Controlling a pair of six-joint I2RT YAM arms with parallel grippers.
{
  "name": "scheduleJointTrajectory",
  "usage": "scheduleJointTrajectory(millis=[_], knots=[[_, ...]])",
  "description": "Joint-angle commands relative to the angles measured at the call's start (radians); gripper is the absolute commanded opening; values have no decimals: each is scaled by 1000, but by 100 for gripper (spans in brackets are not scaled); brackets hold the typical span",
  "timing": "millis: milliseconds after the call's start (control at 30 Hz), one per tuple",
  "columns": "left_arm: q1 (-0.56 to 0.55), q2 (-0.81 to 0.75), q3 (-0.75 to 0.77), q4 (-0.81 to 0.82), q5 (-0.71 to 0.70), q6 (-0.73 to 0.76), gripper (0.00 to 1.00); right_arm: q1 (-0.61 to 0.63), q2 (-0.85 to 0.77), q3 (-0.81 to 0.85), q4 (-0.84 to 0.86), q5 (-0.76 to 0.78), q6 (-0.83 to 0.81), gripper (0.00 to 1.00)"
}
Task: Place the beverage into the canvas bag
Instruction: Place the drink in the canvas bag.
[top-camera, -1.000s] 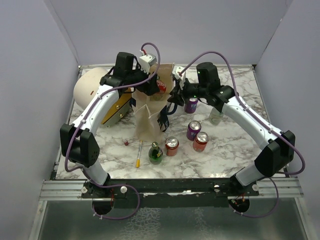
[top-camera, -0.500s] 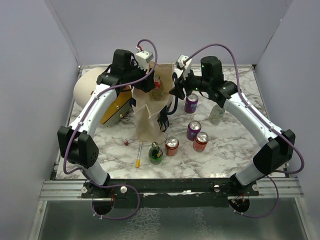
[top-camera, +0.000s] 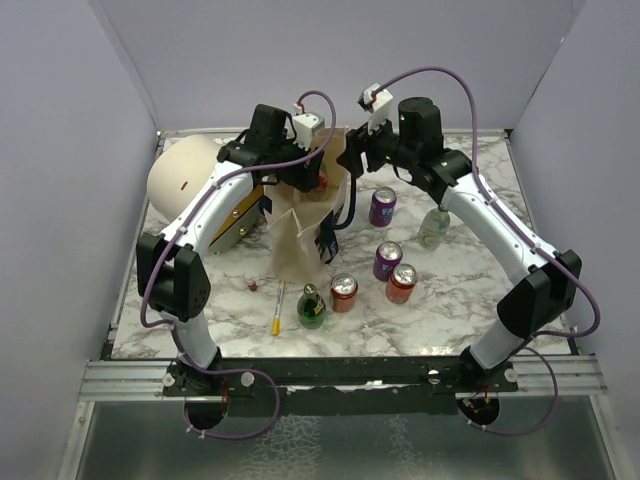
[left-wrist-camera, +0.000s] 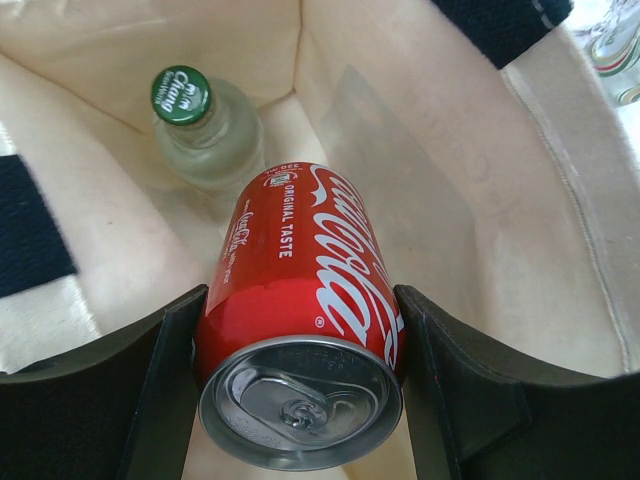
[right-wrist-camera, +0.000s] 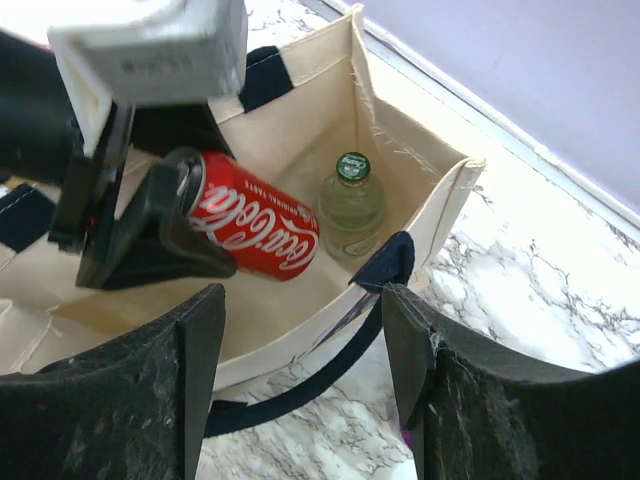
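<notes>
The beverage, a red Coca-Cola can (left-wrist-camera: 310, 250), is clamped between both fingers of my left gripper (left-wrist-camera: 300, 320), tilted bottom-first down into the open mouth of the canvas bag (top-camera: 300, 235). The right wrist view shows the can (right-wrist-camera: 255, 230) below the bag's rim (right-wrist-camera: 440, 195), close to a glass bottle with a green cap (right-wrist-camera: 350, 200) that stands on the bag's floor. My right gripper (right-wrist-camera: 300, 300) hangs open above the bag's near rim and its navy handle (right-wrist-camera: 300, 385), holding nothing. From above, it (top-camera: 362, 160) sits at the bag's right top corner.
A cream drum-shaped thing (top-camera: 185, 180) lies left of the bag. To the right and in front stand two purple cans (top-camera: 383, 207) (top-camera: 387, 260), two red cans (top-camera: 401, 283) (top-camera: 343, 292), a green bottle (top-camera: 311, 307) and a clear bottle (top-camera: 433, 228). A yellow pen (top-camera: 277, 310) lies near the front.
My right gripper has opened wider and lifted up and back from the bag's right rim. The left gripper has moved slightly down with the can, over the bag's mouth.
</notes>
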Motion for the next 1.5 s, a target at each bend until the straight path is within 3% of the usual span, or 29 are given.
scheduleJointTrajectory(millis=[0, 200, 433, 1033, 1467], knots=[[-19, 15, 57, 36, -25, 14, 0, -8, 55, 46, -8, 75, 80, 64], [-21, 5, -4, 101, -21, -4, 0, -15, 95, 62, 7, 121, 97, 62], [-21, -21, -96, 181, -8, 20, 0, -68, 132, 47, -1, 66, 149, 54], [-21, 147, -10, 158, -90, 72, 0, -124, 146, -27, -8, -98, 59, 38], [-28, 262, 42, 149, -114, 92, 3, -131, 181, 2, -3, -129, 39, 36]])
